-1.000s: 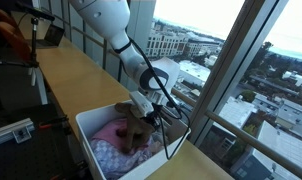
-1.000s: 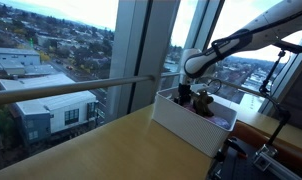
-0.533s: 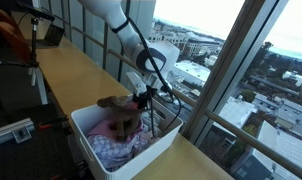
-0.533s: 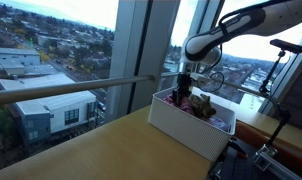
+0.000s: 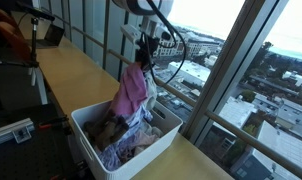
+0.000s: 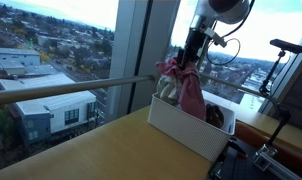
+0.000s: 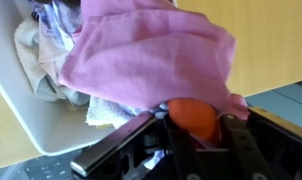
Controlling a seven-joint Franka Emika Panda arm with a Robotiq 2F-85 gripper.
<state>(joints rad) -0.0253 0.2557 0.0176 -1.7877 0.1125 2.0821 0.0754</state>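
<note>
dangling pink cloth [image 5: 132,92], hem near bin rim [image 5: 79,128]

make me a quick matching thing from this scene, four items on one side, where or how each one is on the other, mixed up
1 pink cloth
2 white bin
3 gripper
4 wooden counter

a holds a heap of clothes
b shut on fabric
c hangs over the bin
d the bin stands on it

Pairs: 1-c, 2-a, 3-b, 4-d
</note>
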